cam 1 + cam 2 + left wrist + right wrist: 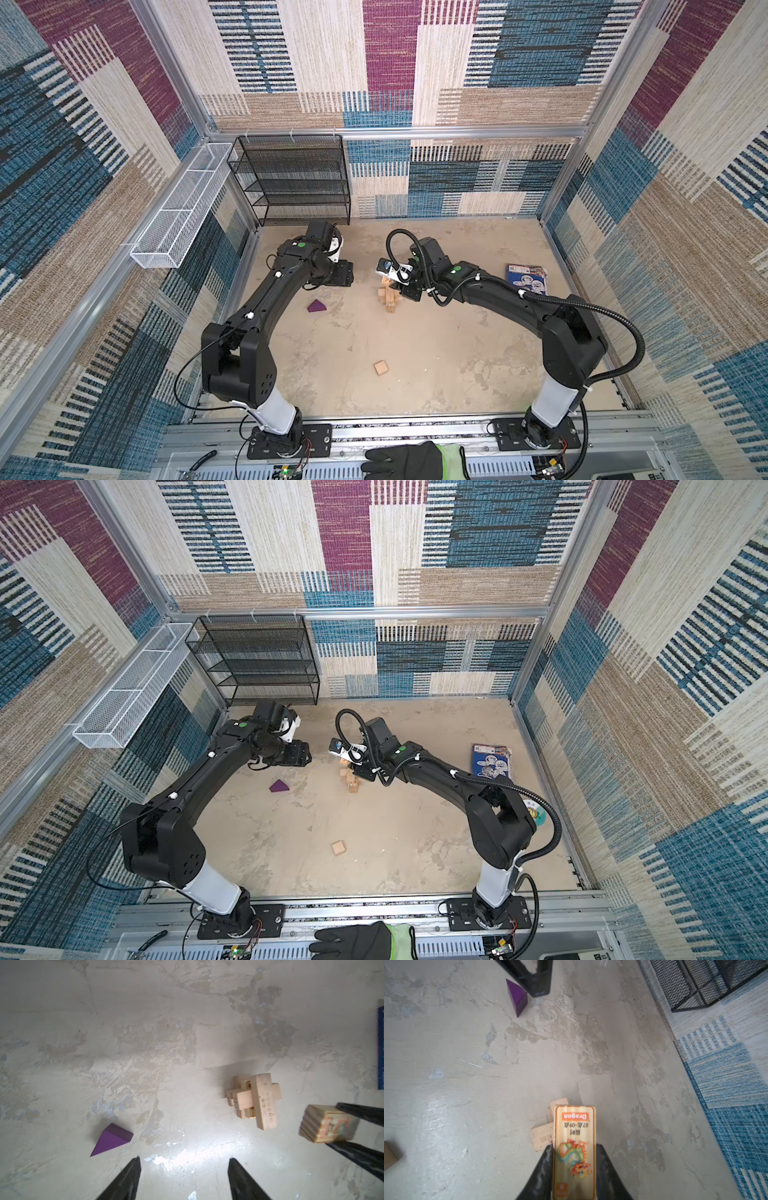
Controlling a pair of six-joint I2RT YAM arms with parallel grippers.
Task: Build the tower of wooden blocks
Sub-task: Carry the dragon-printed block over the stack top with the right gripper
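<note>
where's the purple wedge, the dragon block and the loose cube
purple wedge [110,1141]: left wrist view, on its broad sloped face
dragon block [574,1147]: right wrist view, middle of its printed face
loose cube [381,368]: in a top view, on its top face

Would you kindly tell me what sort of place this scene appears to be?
Most likely a purpose-built robot test cell: a silver aluminium frame lined with patchwork carpet-tile walls encloses a mottled beige floor, and two black robot arms are bolted to a metal rail at its front.
</note>
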